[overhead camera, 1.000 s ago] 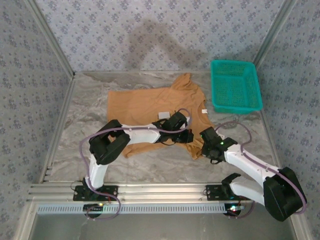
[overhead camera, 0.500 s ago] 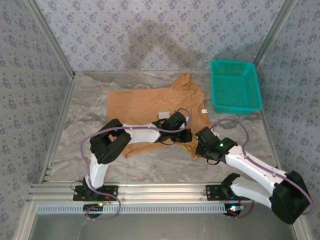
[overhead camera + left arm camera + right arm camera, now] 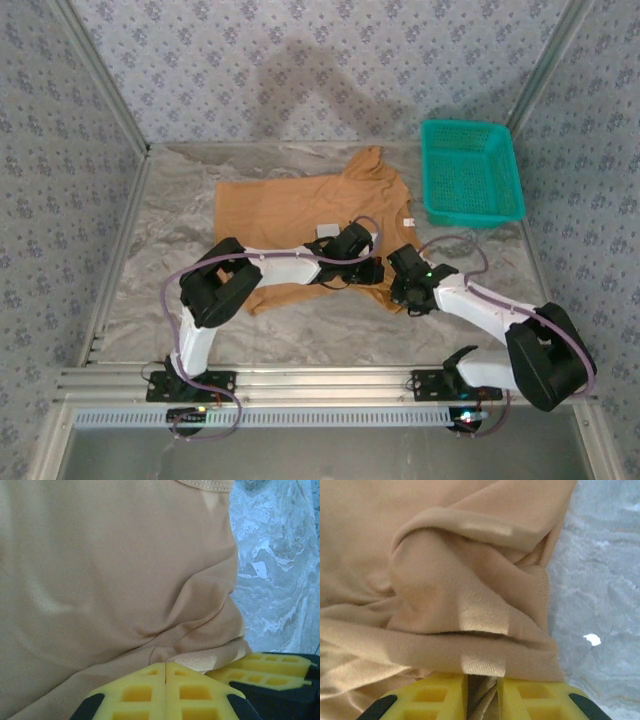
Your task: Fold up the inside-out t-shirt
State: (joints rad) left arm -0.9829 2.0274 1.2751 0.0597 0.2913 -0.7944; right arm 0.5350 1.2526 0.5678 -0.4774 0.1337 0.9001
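The inside-out t-shirt [image 3: 300, 210], orange-tan, lies spread on the marble table with its near right corner bunched up. My left gripper [image 3: 372, 270] rests on that bunch. In the left wrist view the left gripper [image 3: 165, 666] is shut, and creases of the t-shirt [image 3: 115, 570] run into its tips. My right gripper [image 3: 400, 284] sits just right of it on the same corner. In the right wrist view the right gripper [image 3: 481, 679] is part open over the folds of the t-shirt [image 3: 470, 590], its fingers not yet closed on the cloth.
A teal mesh basket [image 3: 470, 172] stands at the back right, beside the shirt's sleeve. Patterned walls close in the table on three sides. Bare marble [image 3: 330, 325] lies between the shirt and the arm bases. A small white label [image 3: 408, 222] shows on the shirt's right edge.
The right arm has swung left and forward, bringing its gripper up against the left one at the bunched corner. The left arm has stayed still.
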